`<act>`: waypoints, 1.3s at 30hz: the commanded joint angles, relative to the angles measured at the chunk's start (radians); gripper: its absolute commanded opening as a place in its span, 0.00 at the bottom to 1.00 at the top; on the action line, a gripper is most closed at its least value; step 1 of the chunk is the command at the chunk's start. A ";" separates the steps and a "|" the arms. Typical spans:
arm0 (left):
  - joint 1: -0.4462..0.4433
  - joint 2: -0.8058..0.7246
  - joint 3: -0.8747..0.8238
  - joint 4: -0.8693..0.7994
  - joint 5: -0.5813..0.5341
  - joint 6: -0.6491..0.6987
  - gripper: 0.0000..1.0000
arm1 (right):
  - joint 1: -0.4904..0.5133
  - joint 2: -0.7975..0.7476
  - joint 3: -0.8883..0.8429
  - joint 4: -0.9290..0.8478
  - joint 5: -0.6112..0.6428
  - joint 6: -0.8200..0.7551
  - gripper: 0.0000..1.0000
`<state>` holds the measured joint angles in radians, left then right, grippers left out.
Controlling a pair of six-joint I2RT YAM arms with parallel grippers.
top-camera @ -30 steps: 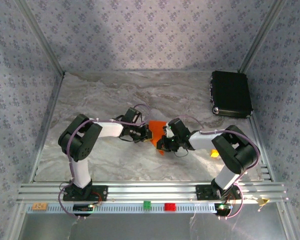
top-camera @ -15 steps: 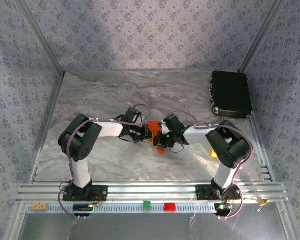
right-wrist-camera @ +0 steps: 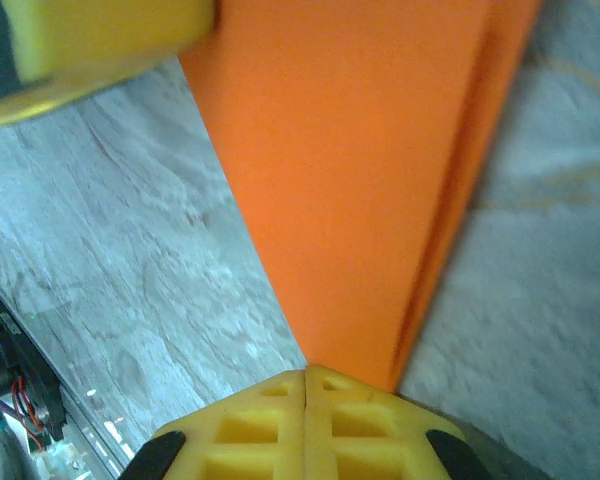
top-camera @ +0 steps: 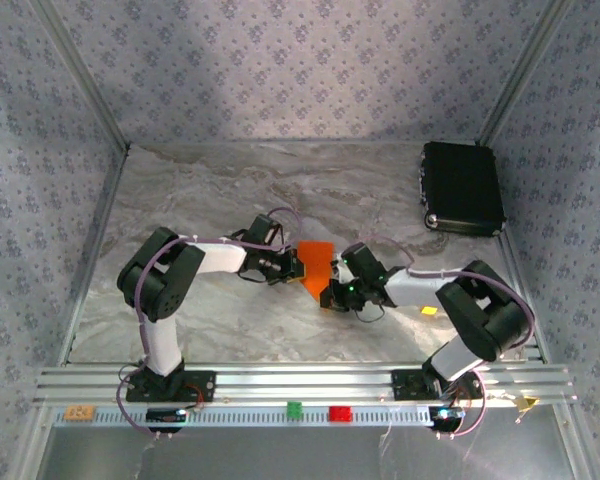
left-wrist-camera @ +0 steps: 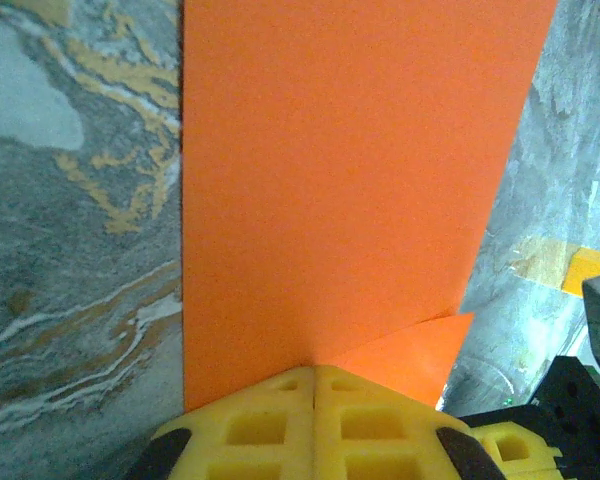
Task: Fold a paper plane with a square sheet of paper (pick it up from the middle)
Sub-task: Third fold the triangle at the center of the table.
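The square sheet of paper [top-camera: 316, 262] is bright orange and folded into layers, lying mid-table between my two grippers. My left gripper [top-camera: 297, 266] comes in from the left and is shut on the paper's left edge. In the left wrist view the paper [left-wrist-camera: 340, 170] spreads away from that gripper [left-wrist-camera: 315, 372], with a folded flap at lower right. My right gripper [top-camera: 330, 294] grips the near end from the right. In the right wrist view the paper [right-wrist-camera: 360, 170] tapers down into that shut gripper [right-wrist-camera: 306, 376], its stacked edges on the right side.
A black box [top-camera: 463, 187] lies at the back right. A small yellow-orange block [top-camera: 429, 310] rests on the marble beside the right arm. Green [top-camera: 294, 408] and red [top-camera: 339, 413] blocks sit on the front rail. Patterned walls close in three sides.
The right arm has swung down and to the right, carrying its gripper nearer the front edge. More of the orange paper shows flat. The left arm has stayed put.
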<state>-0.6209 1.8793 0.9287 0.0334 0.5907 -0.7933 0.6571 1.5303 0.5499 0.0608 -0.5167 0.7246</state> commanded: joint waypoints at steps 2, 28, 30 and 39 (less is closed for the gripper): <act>0.013 0.047 -0.016 -0.086 -0.084 0.019 0.00 | 0.003 -0.062 -0.075 -0.091 0.034 -0.008 0.03; -0.011 -0.016 -0.063 -0.055 -0.122 -0.036 0.00 | 0.004 0.054 0.030 -0.046 0.024 -0.003 0.04; -0.013 -0.028 -0.070 -0.054 -0.134 -0.045 0.00 | -0.001 0.006 -0.021 -0.047 0.023 -0.001 0.04; -0.088 -0.135 -0.090 -0.058 -0.242 -0.103 0.10 | -0.065 -0.274 -0.027 -0.202 0.124 -0.081 0.08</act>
<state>-0.6792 1.7905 0.8566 0.0479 0.4507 -0.8722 0.6094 1.3239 0.4820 -0.0479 -0.4614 0.7044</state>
